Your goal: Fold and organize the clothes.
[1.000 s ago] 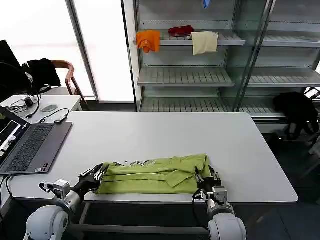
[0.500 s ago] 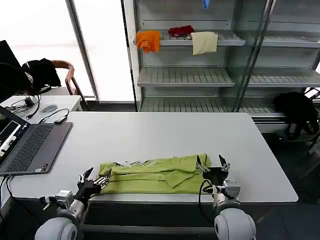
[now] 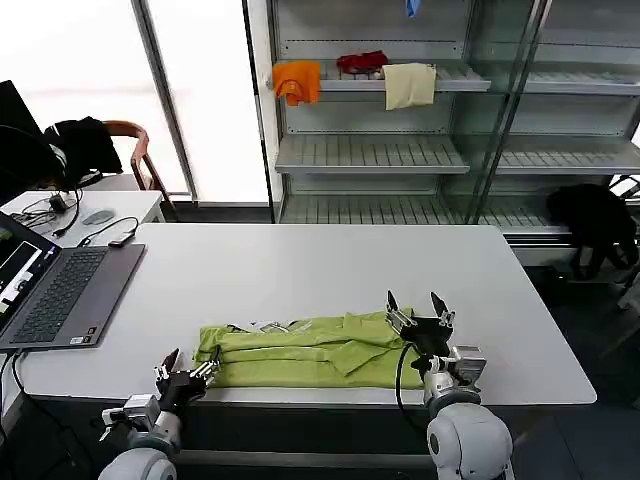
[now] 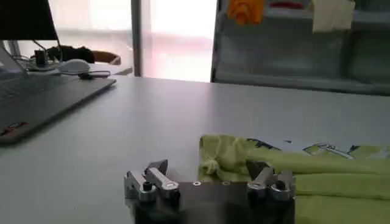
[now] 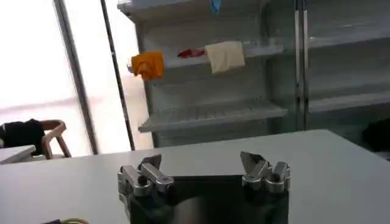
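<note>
While no brand, label or readable writing shows anywhere, you do get a pale printed graphic with dark outlines on the lime yellow-green short-sleeved T-shirt of thin soft fabric [image 3: 310,353], too small to read as text. The shirt lies folded into a long flat band near the front edge of the white rectangular table [image 3: 330,265], running side to side. Your left gripper [image 3: 184,375] sits low at the table's front edge just beside the shirt's left end, fingers spread wide and holding nothing; in the left wrist view the bunched shirt end [image 4: 244,161] lies just beyond the black gripper [image 4: 210,182], between its fingers and toward one side, contact unclear. Your right gripper [image 3: 419,311] hangs raised over the shirt's right end, jaws wide apart and empty; in the right wrist view it [image 5: 204,176] faces the metal shelving. Grey open laptop [image 3: 60,290] rests on the table's left side, well apart from the shirt.
</note>
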You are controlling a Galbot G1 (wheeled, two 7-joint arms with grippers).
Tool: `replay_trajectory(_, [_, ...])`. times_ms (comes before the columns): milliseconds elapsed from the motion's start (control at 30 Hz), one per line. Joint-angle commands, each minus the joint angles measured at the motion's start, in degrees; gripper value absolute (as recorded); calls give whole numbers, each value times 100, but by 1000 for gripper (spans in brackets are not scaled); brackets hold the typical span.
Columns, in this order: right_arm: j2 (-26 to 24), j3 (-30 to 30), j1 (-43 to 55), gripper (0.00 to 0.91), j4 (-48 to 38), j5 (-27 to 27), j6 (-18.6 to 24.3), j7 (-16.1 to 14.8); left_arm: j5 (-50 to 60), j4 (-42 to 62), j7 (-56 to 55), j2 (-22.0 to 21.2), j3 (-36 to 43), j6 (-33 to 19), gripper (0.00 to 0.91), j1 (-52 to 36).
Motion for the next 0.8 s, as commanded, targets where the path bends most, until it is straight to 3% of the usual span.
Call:
replay_trajectory(33, [-3,15,60,907,41,153,-13,22,127,80,-255,-137,149,-90,282,4])
replay_trajectory(67, [-3,21,61,907,40,152,-12,22,128,80,-241,-140,158,-89,151,4])
replay_trajectory(133, [-5,32,67,907,32,154,-12,29,149,82,-214,-143,185,-78,30,3])
replay_trajectory(567, [-4,35,77,907,0,159,4,71,289,99,-169,-185,309,4,0,-37])
replay_trajectory(800, [-17,74,92,907,-20,175,-4,107,626,79,26,-127,188,-292,0,-66])
